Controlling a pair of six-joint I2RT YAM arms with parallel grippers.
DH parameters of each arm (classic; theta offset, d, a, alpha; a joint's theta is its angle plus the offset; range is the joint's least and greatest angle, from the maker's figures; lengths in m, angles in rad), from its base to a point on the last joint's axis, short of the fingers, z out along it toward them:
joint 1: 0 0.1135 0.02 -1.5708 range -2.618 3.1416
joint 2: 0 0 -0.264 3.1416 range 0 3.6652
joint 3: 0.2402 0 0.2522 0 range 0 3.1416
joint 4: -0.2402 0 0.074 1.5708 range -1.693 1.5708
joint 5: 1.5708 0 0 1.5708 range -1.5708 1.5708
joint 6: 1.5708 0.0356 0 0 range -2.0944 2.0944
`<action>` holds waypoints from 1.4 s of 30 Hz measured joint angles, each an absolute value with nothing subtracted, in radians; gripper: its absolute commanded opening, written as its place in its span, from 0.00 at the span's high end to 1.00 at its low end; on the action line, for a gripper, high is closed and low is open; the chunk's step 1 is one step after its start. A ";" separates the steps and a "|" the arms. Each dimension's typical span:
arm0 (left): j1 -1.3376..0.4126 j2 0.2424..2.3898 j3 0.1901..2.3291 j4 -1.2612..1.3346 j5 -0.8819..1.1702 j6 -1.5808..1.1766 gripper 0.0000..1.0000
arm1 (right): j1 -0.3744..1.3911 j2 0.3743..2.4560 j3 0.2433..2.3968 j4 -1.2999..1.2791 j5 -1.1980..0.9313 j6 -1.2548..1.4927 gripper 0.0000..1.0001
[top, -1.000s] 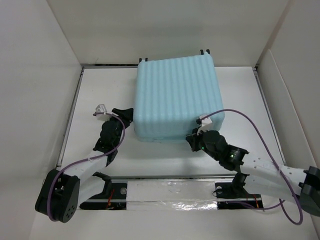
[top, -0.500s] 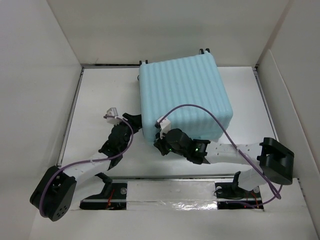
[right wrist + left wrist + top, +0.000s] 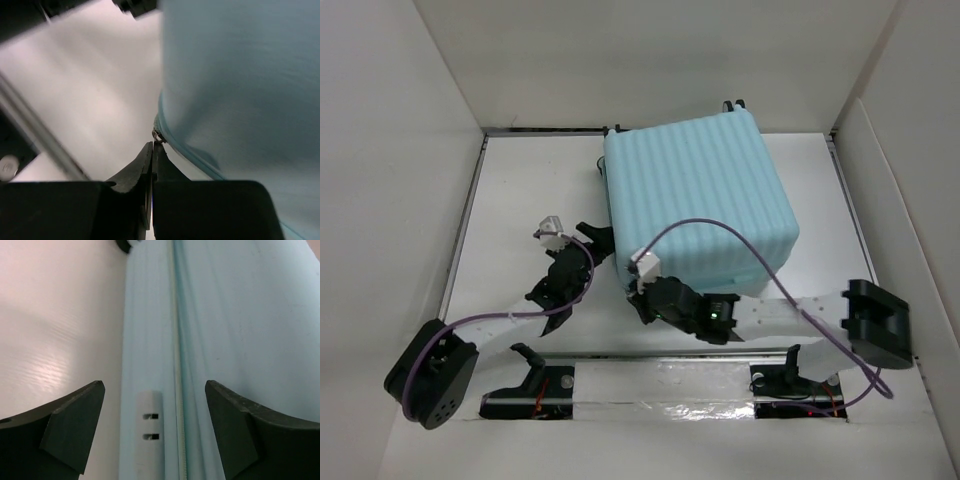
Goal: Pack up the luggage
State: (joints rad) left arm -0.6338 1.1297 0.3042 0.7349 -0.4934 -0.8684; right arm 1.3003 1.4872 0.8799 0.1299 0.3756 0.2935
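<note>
Luggage (image 3: 698, 195) lies closed on the white table (image 3: 520, 190) in the top view, with its ribbed shell up. It sits toward the far side, a little right of the middle and turned slightly, and its black wheels (image 3: 731, 104) are at the far edge. The left fingers (image 3: 600, 243) are just beside the left side of the luggage, near its front corner. The right fingers (image 3: 638, 300) are at the near left corner, and the right arm lies across the table in front of the luggage. From this view I cannot tell if either pair is together or apart.

In the left wrist view, the left fingers (image 3: 155, 385) stand wide apart and hold nothing. Between them runs the side of the luggage (image 3: 235, 320) with its zipper seam (image 3: 176, 340). A small white tab (image 3: 150, 430) with two dark slots sits on this side. The table (image 3: 55, 315) is on the left, and one wheel (image 3: 125, 244) shows at the top edge.

In the right wrist view, the right fingers (image 3: 152, 150) are pressed together, and a small metal pull (image 3: 157, 135) is pinched at their tips. The pull sits at the lower corner edge of the luggage (image 3: 240, 75), which fills the right half. The table (image 3: 100, 85) is on the left.
</note>
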 measured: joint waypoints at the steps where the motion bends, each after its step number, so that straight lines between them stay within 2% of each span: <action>1: -0.646 1.105 0.306 0.701 -0.477 -0.860 0.15 | 1.300 1.415 0.805 0.156 0.359 0.311 1.00; 5: -0.636 0.973 0.344 0.622 -0.389 -0.844 0.12 | 1.291 1.075 0.574 0.139 0.291 0.374 1.00; 8: -0.572 0.930 0.409 0.609 -0.358 -0.843 0.08 | 1.281 0.836 0.522 0.110 0.276 0.414 1.00; 11: -0.509 0.997 0.517 0.587 -0.316 -0.847 0.03 | 1.277 0.642 0.527 0.113 0.275 0.442 1.00; 14: -0.447 1.159 0.673 0.561 -0.247 -0.848 0.02 | 1.267 0.542 0.523 0.106 0.276 0.462 1.00; 19: -0.339 1.469 0.925 0.535 -0.057 -0.867 0.01 | 1.257 0.556 0.505 0.074 0.253 0.480 1.00; 25: -0.286 1.755 1.206 0.404 0.074 -0.863 0.01 | 1.257 0.653 0.500 0.043 0.235 0.487 0.99; 28: -0.284 1.845 1.323 0.361 0.103 -0.858 0.01 | 1.257 0.666 0.487 0.044 0.227 0.491 0.93; 31: -0.284 1.910 1.425 0.318 0.130 -0.858 0.01 | 1.257 0.670 0.480 0.043 0.224 0.495 0.82; 32: -0.284 1.937 1.465 0.301 0.140 -0.858 0.02 | 1.257 0.670 0.480 0.039 0.224 0.495 0.75; 37: -0.273 2.043 1.581 0.279 0.173 -0.876 0.07 | 1.257 0.643 0.480 0.015 0.229 0.500 0.68; 40: -0.260 2.082 1.606 0.289 0.194 -0.899 0.14 | 1.257 0.602 0.479 -0.019 0.243 0.508 0.66; 42: -0.259 2.099 1.612 0.311 0.208 -0.920 0.24 | 1.257 0.572 0.476 -0.044 0.259 0.517 0.65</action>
